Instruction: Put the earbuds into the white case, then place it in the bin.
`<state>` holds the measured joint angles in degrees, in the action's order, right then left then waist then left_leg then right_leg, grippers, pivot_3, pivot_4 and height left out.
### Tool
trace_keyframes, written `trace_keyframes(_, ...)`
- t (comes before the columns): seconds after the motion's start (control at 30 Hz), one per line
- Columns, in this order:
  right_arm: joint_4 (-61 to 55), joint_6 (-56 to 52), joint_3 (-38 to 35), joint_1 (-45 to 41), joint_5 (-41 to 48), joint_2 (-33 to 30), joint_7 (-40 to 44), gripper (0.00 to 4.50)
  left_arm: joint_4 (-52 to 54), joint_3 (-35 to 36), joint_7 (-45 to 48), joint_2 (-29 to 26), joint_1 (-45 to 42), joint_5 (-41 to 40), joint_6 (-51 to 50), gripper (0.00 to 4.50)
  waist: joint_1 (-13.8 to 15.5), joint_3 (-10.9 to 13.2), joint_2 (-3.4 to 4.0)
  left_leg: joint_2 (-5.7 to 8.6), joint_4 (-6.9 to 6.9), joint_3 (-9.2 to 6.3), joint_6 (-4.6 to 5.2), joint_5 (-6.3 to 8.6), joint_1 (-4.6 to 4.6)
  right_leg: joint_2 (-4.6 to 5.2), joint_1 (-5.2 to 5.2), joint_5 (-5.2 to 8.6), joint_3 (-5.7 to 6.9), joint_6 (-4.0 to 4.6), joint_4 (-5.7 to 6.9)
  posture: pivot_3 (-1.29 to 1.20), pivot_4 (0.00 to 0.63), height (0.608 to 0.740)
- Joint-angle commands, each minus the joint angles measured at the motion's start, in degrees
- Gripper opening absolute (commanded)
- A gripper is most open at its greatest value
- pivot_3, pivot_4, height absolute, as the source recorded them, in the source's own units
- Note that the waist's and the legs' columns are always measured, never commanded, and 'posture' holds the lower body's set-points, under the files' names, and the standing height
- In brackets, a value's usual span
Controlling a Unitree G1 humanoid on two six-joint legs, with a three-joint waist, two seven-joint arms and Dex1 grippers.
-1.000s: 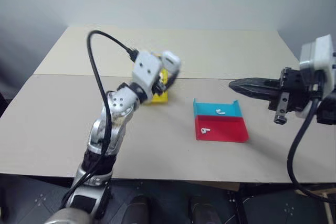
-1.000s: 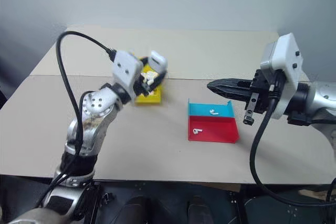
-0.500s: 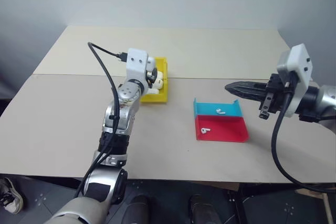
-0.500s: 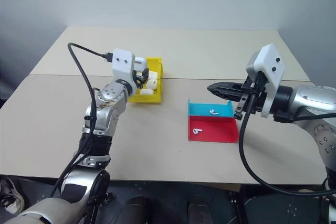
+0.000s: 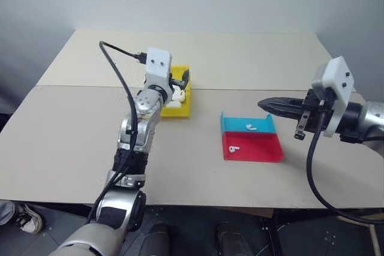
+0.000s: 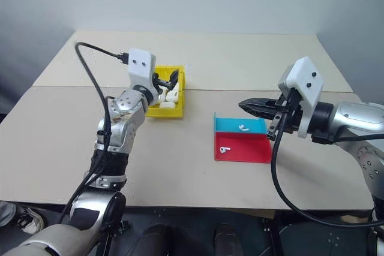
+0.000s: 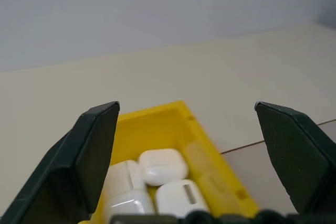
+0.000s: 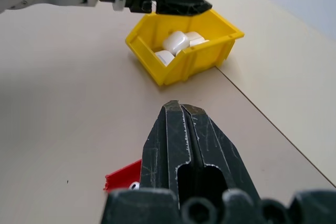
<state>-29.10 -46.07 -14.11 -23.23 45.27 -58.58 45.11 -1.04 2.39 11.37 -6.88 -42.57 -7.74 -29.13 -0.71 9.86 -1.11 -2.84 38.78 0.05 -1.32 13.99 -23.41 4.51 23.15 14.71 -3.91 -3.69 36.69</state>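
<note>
Yellow bin (image 6: 166, 97) on the beige table (image 6: 180, 154), holding several white cases (image 7: 163, 166) packed together. Left gripper (image 6: 167, 80) poised over the bin, fingers (image 7: 92, 145) spread wide, nothing between them, cases lying below the gap. Cannot tell which case is the one just dealt with. Two earbuds (image 6: 243, 128) lying apart in the red and blue tray (image 6: 242, 147), one on the blue half, the other (image 6: 224, 149) on the red half, well to the right of the bin. Right gripper (image 6: 245, 105) hanging above the tray's far right corner, pointed toward the bin, black fingers (image 8: 186, 140) pressed together with nothing held. Black cable (image 6: 90, 82) looping off the left wrist.
</note>
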Motion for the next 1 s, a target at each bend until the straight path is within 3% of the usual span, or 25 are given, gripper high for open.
trace_keyframes(0.03,-1.3,6.6,-2.0,4.0,-4.5,-1.7,4.5,0.00,12.4,1.2,9.1,-3.2,4.7,-8.9,-4.1,4.49,0.0,0.0,0.00,0.00,-0.01,0.00,0.00,0.00,-0.01,0.00,0.02,0.00,0.00,0.00,0.00,0.00,0.150,0.740)
trace_keyframes(0.1,-1.2,13.1,-3.9,9.0,-8.5,-1.9,8.2,0.00,20.1,-0.3,15.6,-8.0,10.3,-11.2,-2.7,4.49,-0.1,0.0,0.01,-0.01,0.00,0.00,-0.01,0.00,0.00,0.00,0.02,0.00,0.00,0.00,0.00,0.00,0.150,0.740)
trace_keyframes(0.3,5.1,30.8,-12.8,19.5,-14.2,-1.1,20.9,0.00,32.6,6.4,32.4,-23.4,22.3,-28.6,-11.4,4.49,-0.1,0.0,0.01,-0.02,0.06,0.05,-0.01,0.00,0.17,0.00,-0.10,0.01,-0.02,-0.02,0.04,0.00,0.150,0.740)
trace_keyframes(0.5,12.2,38.0,-20.0,25.9,-15.7,-3.5,32.1,0.00,36.0,12.7,45.0,-36.7,33.4,-33.1,-8.6,4.49,-0.1,0.0,0.02,-0.04,0.00,0.07,-0.01,0.00,0.28,-0.02,-0.19,0.04,-0.02,0.02,0.00,0.00,0.150,0.740)
trace_keyframes(0.7,15.7,39.2,-21.5,26.6,-15.6,-4.5,35.0,0.00,37.7,18.7,48.4,-41.5,40.2,-35.4,-6.9,4.49,-0.2,0.0,0.00,-0.07,-0.05,0.10,-0.01,0.01,0.61,-0.02,-0.52,0.10,-0.02,0.07,-0.04,0.00,0.150,0.740)
trace_keyframes(1.0,19.5,40.3,-19.5,25.3,-16.8,-5.4,37.2,0.00,40.8,20.3,46.6,-42.5,43.7,-38.1,-7.5,4.49,-0.1,0.0,0.00,-0.08,-0.05,0.10,-0.02,0.02,0.74,-0.01,-0.69,0.12,-0.02,0.07,-0.05,0.00,0.150,0.740)
